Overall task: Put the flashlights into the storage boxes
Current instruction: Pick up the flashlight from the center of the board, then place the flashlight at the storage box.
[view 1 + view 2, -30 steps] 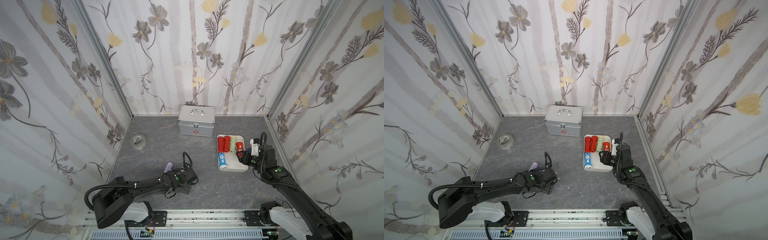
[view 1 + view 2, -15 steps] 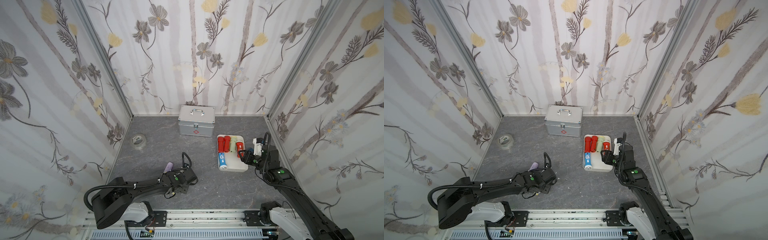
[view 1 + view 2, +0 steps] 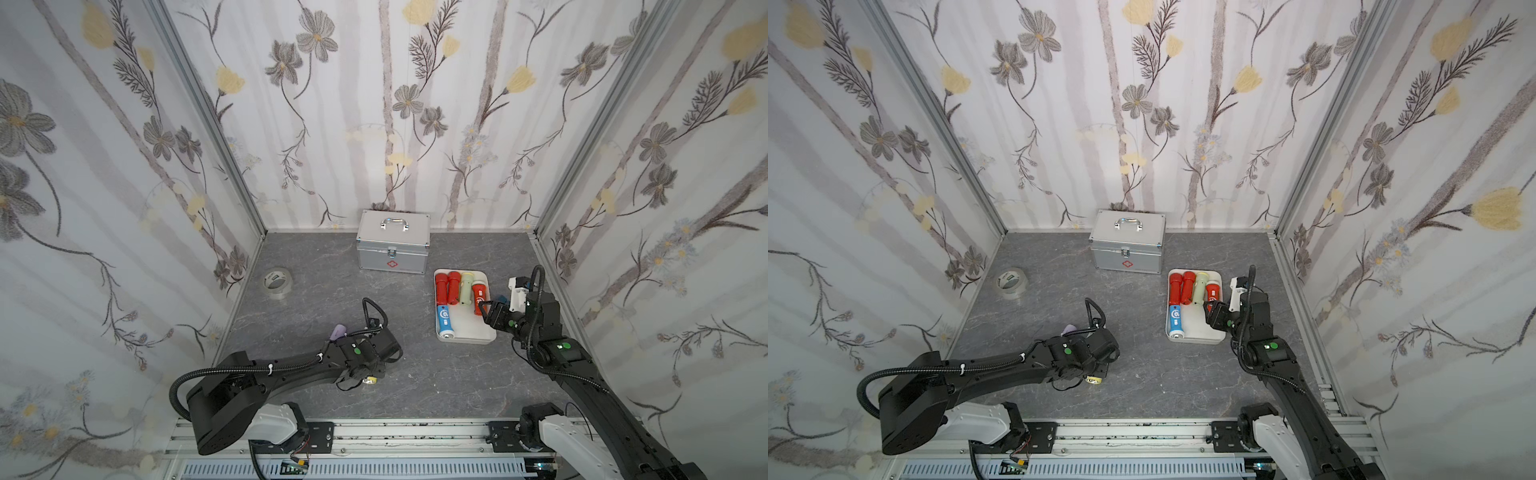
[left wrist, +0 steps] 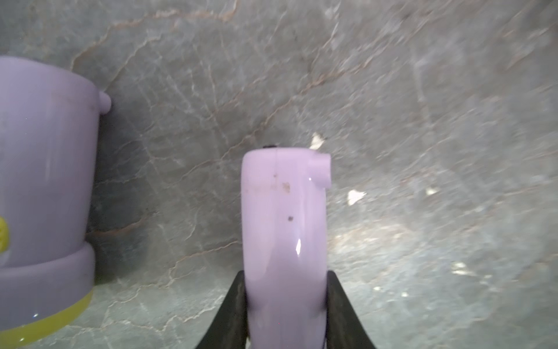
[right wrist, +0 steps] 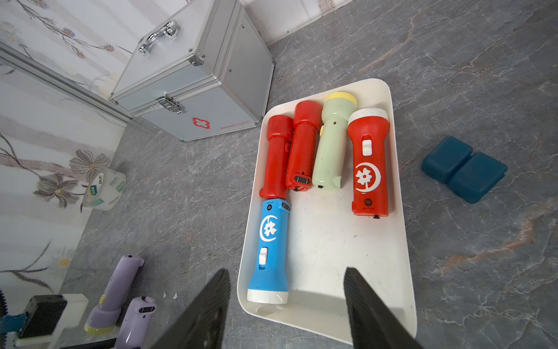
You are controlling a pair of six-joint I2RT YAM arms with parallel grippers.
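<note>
The left arm's jaws are gripping a lilac plastic flashlight at the grey counter, its length running straight out from them. The shallow white plastic tray is lying well apart, under the right arm's half-open, empty jaws.

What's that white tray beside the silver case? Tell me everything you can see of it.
The white tray is a shallow plastic-looking rectangle with rounded corners and a low rim. It lies flat on the grey stone-patterned tabletop. Inside lie a plain red pair of flashlights, a pale green one and an emblem-marked red one side by side at the far end, and a blue one along a long side. The rest is bare.
</note>
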